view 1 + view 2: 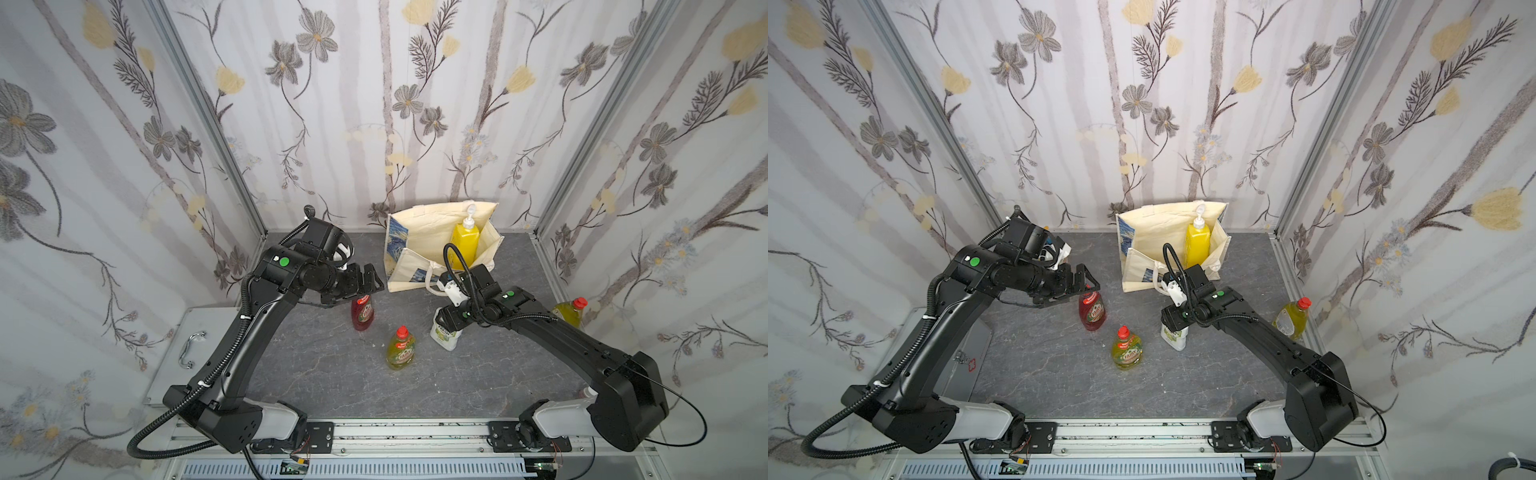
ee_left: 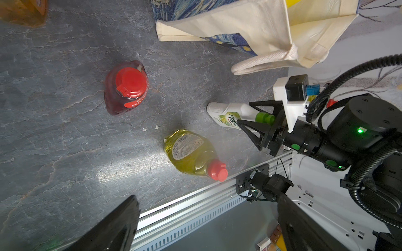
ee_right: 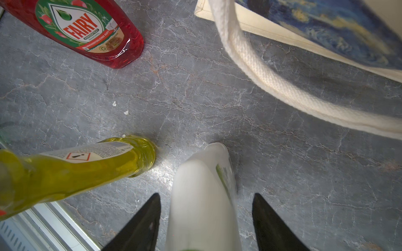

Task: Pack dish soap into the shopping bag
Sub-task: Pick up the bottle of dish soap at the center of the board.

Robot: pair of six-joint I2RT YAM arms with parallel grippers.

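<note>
Three papered walls enclose a small booth. The back wall (image 1: 374, 104) fills the upper centre, with the left wall (image 1: 75, 174) and the right wall (image 1: 698, 178) at the frame edges in both top views. The wallpaper is pale with soft grey stripes, dark trailing stems, and grey and cream-yellow flowers. Slim aluminium posts (image 1: 208, 124) mark the two back corners. Low in the centre lies a dark grey tabletop (image 1: 332, 382) veined like marble – a pale glare (image 2: 130, 169) falls on it in the left wrist view. At lower left sits a grey metal plate (image 1: 166, 365) with a chrome handle (image 1: 192, 347). A silver rail (image 1: 415, 432) and a slotted duct (image 1: 374, 469) run along the bottom edge.
</note>
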